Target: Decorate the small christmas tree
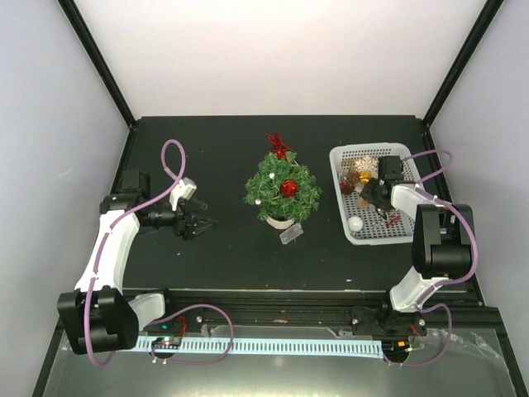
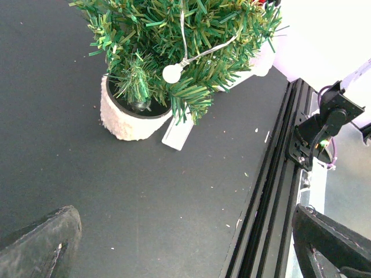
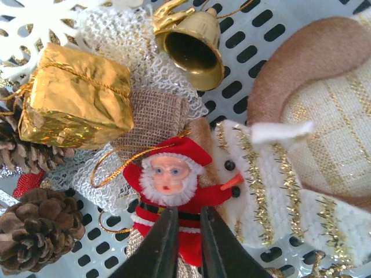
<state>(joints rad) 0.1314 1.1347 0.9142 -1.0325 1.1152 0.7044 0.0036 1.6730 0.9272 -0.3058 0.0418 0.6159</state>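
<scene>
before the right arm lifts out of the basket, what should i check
1. right pincer closed on the santa ornament at its waist: ok
2. grip firm enough to lift: cannot tell
3. santa ornament clear of its neighbours: not ok, the snowman lies against it
4. gold hanging loop free of the burlap: cannot tell
5. left pincer open and apart from the small christmas tree: ok

Bare bench lies between the left tool and the small christmas tree, which blocks mid-bench. In the basket, pine cone, gold box and bell crowd the right tool.
</scene>
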